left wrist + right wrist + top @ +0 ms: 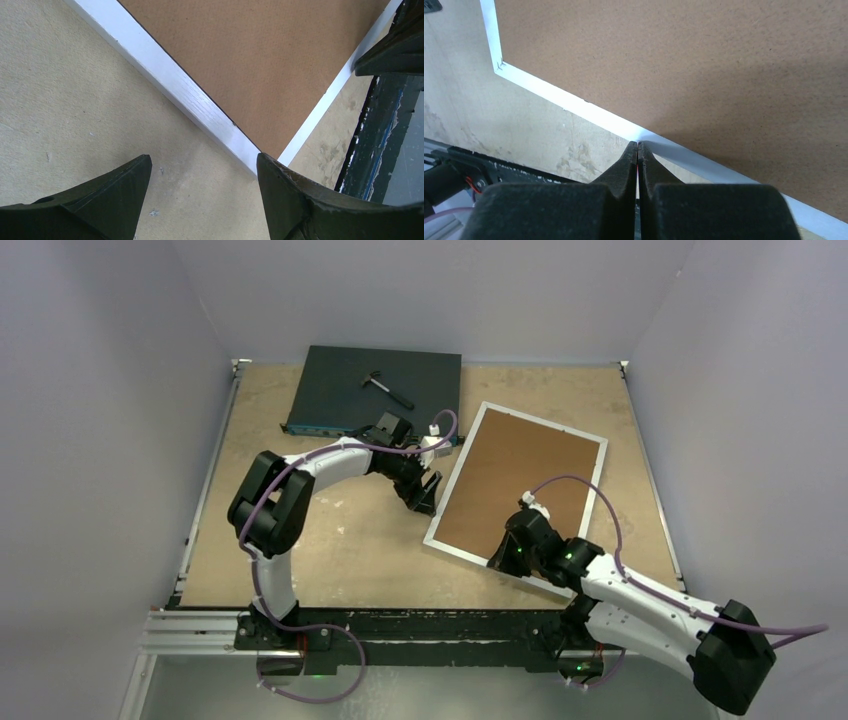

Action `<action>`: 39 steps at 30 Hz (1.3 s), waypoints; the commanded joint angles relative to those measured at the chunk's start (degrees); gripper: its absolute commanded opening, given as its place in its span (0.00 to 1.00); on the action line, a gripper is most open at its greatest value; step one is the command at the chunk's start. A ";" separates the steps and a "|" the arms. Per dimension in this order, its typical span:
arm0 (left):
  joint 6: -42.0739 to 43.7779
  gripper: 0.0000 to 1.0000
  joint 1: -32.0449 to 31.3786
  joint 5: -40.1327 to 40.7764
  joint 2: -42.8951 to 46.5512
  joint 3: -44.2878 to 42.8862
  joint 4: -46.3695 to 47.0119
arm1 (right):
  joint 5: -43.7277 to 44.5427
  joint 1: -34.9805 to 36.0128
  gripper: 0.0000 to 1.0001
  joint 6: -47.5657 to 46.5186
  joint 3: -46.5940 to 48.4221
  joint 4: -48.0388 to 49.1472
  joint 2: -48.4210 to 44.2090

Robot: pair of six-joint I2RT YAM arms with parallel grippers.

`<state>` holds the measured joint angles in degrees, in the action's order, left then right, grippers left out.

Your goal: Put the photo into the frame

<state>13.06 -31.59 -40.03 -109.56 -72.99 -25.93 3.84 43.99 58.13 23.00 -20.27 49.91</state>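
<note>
The frame [548, 423] lies flat and askew on the right half of the table, its thin white border around a plain brown backing board [520, 480]. The photo is hidden. My left gripper [425, 498] stands open at the frame's left edge. In the left wrist view, bare table lies between the left gripper's [204, 162] fingers, and the right finger overlaps the near corner of the frame [190, 95]. My right gripper [503, 558] is shut with nothing in it. In the right wrist view, the right gripper's [638, 145] tips meet the frame's [574, 105] near border beside the board [684, 65].
A dark flat box [375, 390] sits at the back left with a small hammer-like tool [385, 383] on top. A metal rail [200, 625] runs along the table's near edge. White walls close in the back and both sides.
</note>
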 commanded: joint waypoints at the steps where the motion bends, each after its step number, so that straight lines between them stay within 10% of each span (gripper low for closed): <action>1: 1.39 0.75 -0.22 -0.19 1.74 -1.11 -0.35 | 4.23 0.31 0.00 1.90 2.28 -0.75 0.15; 39: 1.86 0.75 -0.21 -0.84 2.40 -1.11 -1.66 | 10.60 0.32 0.00 3.10 0.64 -0.38 4.10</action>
<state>13.28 -31.59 -40.05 -109.54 -72.99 -27.70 11.66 44.25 60.66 23.53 -18.00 53.30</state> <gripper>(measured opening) 0.749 0.004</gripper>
